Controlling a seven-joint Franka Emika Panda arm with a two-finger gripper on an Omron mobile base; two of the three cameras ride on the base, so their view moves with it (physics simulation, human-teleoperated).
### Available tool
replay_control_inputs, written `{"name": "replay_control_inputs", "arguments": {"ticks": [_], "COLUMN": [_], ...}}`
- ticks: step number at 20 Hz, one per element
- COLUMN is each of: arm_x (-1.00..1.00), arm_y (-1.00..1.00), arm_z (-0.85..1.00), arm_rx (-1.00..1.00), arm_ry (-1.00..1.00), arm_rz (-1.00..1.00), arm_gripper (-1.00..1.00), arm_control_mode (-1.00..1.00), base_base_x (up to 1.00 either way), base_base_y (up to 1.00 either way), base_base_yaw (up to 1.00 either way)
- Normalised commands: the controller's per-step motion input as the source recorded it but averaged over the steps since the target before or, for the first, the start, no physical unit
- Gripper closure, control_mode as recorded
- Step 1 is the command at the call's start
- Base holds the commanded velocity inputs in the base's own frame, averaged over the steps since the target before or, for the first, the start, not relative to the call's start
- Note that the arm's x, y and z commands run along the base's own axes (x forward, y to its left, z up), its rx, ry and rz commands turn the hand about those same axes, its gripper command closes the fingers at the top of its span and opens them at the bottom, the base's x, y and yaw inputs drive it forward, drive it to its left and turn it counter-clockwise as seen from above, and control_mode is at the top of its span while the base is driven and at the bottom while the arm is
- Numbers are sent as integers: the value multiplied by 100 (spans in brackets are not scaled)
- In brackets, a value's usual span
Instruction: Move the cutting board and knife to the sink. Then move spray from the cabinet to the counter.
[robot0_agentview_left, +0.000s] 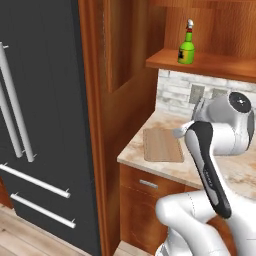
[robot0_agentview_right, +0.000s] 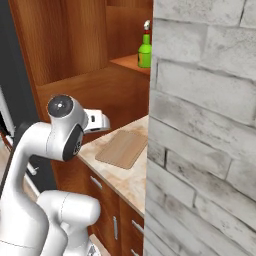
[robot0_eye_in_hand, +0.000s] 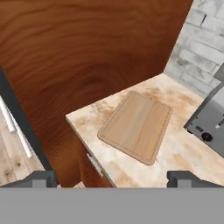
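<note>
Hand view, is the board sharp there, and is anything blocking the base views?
Hand view: board crisp, evenly lit, no glare. Right base view: a brick wall up close hides the right half. Left base view: the arm covers the counter at right; spray slightly soft.

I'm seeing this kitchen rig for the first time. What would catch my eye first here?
Probably the bright green spray, standing upright on the open shelf of the reddish cabinet above the counter. Next, the pale cutting board, lying flat and alone near the counter's corner, with the gripper open above it.
</note>
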Motion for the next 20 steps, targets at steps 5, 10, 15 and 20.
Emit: {"name": "replay_control_inputs", "arguments": {"ticks": [5, 10, 15, 20], "arm_x": [85, 83, 78, 74], "arm_y": [0, -4, -2, -5], "arm_z": [-28, -27, -43, -29], "arm_rx": [-2, 0, 0, 0], "arm_ry": [1, 8, 16, 7], "arm_rz": [1, 0, 0, 0], "arm_gripper": [-100, -100, -100, -100], "arm_control_mode": [-100, -100, -100, -100], "base_base_x": [0, 0, 0, 0], "base_base_y": [0, 0, 0, 0], "base_base_yaw": [0, 0, 0, 0]}}
